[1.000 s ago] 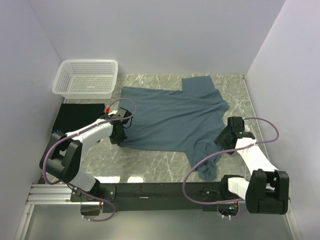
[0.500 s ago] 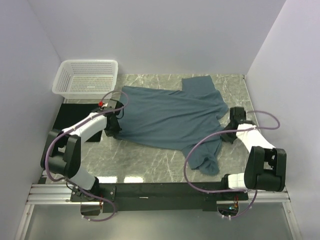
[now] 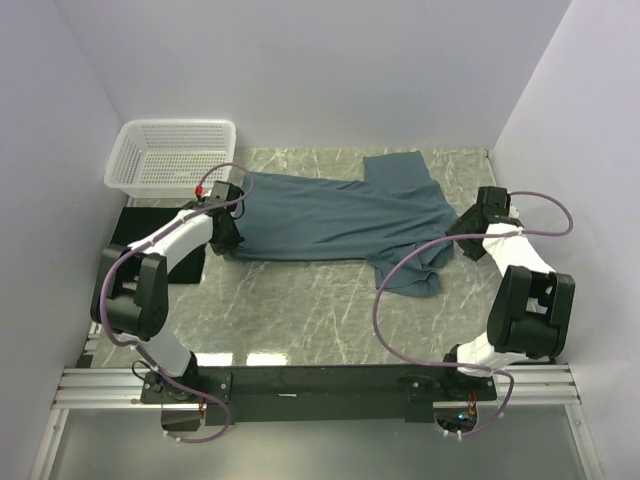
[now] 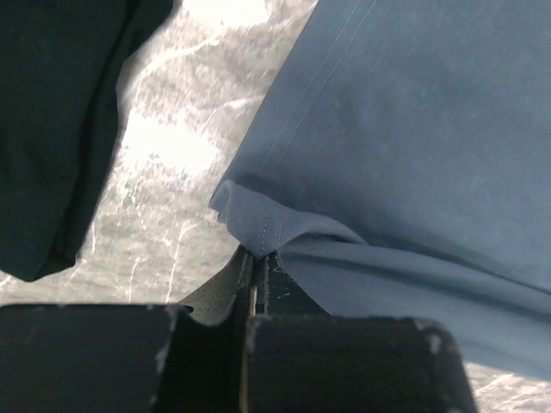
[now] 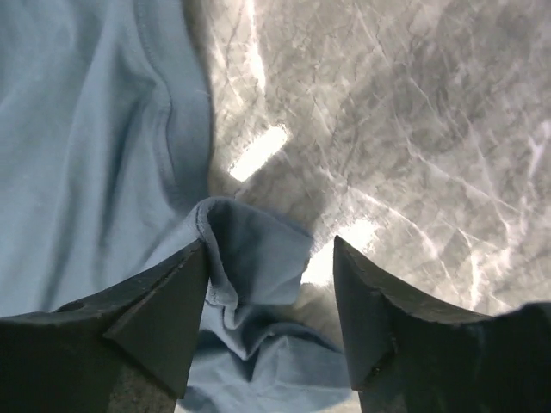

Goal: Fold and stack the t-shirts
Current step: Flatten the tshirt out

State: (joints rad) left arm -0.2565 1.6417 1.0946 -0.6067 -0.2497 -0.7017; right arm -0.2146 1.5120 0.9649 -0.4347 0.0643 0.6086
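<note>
White-and-black arms (image 3: 180,235), looping purple cables (image 3: 376,306), black base rail (image 3: 320,382), matte black scuffed fingers (image 5: 155,318).

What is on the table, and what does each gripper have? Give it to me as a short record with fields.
surface: marble table
blue shirt: laid out across the middle, bunched at its right end
black shirt: folded flat at the left edge, apart from the blue shirt
basket: far left corner, nothing in it
left gripper: shut on the blue shirt's hem corner
right gripper: open, a bunched fold of the blue shirt between its jaws
stack: not yet made
</note>
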